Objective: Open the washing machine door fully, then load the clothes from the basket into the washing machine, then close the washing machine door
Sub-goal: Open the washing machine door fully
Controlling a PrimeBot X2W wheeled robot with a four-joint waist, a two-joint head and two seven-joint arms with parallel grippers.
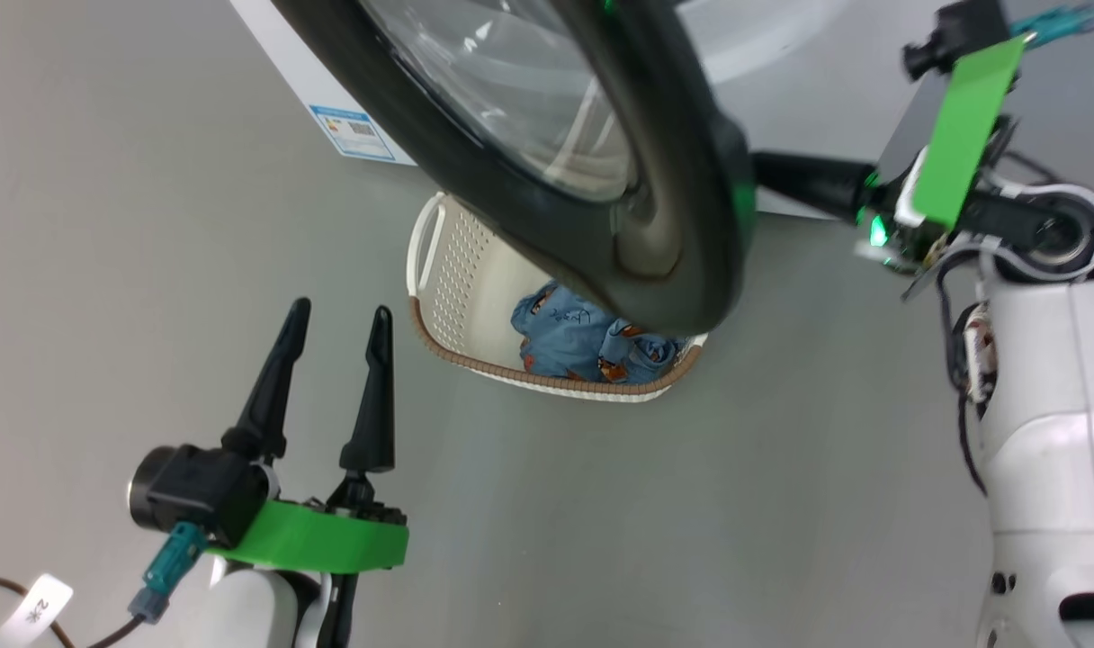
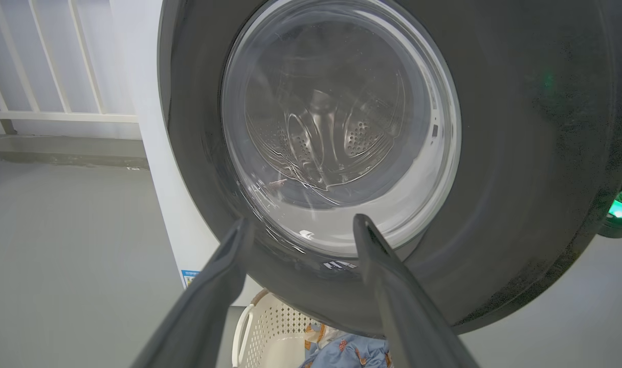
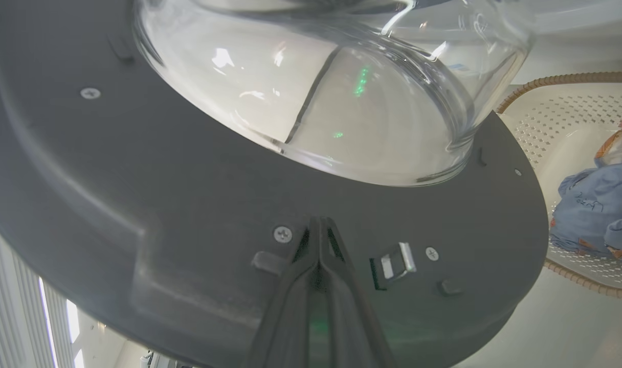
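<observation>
The robot is working on the first step, opening the washing machine door, and the door is standing partly swung out from the washing machine, hanging over the basket in the head view. The right end effector is reaching in from the right with its two dark fingers pinched fully together and gripping nothing; in the right wrist view their tips are sitting against the door's dark inner face, just beside a screw and near the metal latch hook, so it seems to be pushing the door rather than grasping it. The left end effector is hovering low at the left with its fingers spread wide and empty, pointing towards the door's outer side. The next move is probably calling for the right arm to be sweeping the door further round until it is clearing the basket, since the clothes are lying half hidden beneath its rim. The door is showing a broad glossy black rim around a bulging clear glass bowl, through which the steel drum is glinting. The basket is sitting on the grey floor close to the machine's front.
</observation>
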